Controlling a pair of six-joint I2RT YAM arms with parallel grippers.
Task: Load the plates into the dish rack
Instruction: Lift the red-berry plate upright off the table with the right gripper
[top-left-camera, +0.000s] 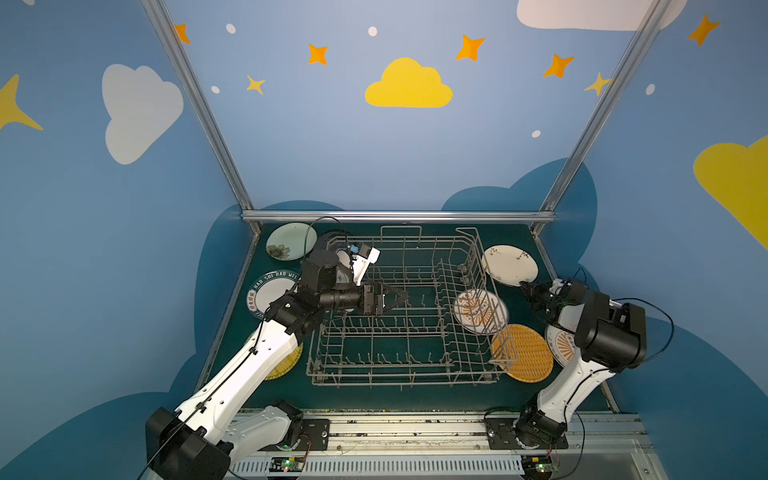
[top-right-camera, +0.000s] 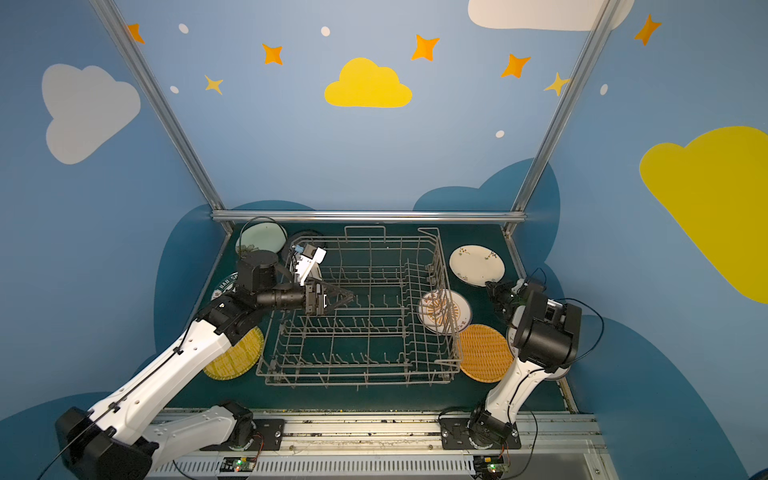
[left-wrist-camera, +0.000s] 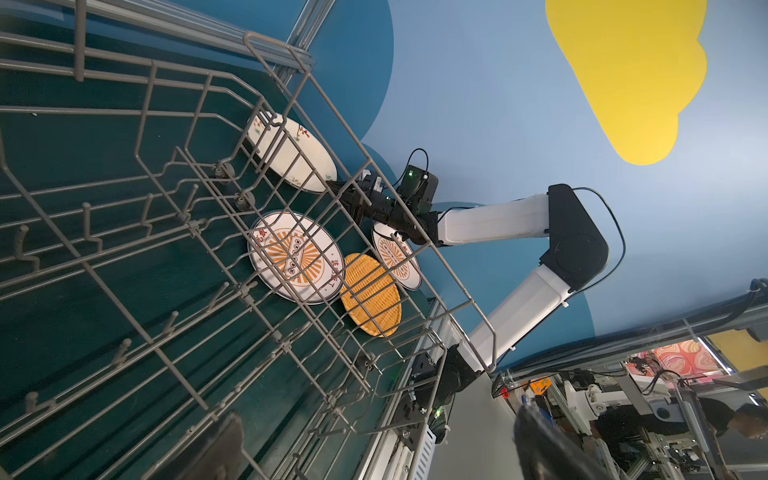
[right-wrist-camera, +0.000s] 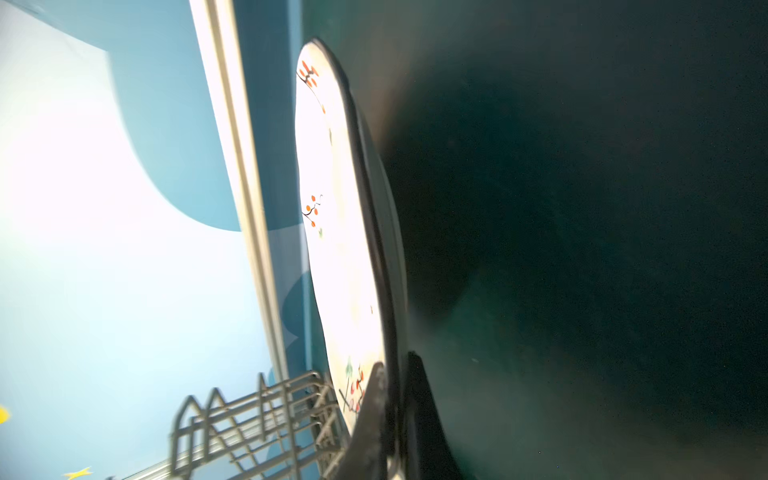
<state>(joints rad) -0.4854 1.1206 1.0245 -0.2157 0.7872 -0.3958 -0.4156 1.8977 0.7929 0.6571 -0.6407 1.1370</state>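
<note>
The grey wire dish rack (top-left-camera: 399, 376) stands mid-table with a white plate in its left side. My left gripper (top-left-camera: 403, 296) hovers open over its left half, and both fingers (left-wrist-camera: 220, 449) are far apart with only rack wires between them. My right gripper (top-left-camera: 524, 286) is shut on the near rim of a white plate with red berry sprigs (top-left-camera: 509, 265), right of the rack. In the right wrist view the fingers (right-wrist-camera: 370, 415) pinch that plate (right-wrist-camera: 336, 232) at its edge. Its gripped side looks raised slightly off the mat.
Right of the rack lie a sunburst plate (top-left-camera: 478, 311), an orange woven plate (top-left-camera: 525, 353) and a second sunburst plate (top-left-camera: 561, 349) partly under my right arm. On the left are a pale green plate (top-left-camera: 291, 241), a lettered-rim plate (top-left-camera: 270, 293) and a yellow woven plate (top-left-camera: 286, 365).
</note>
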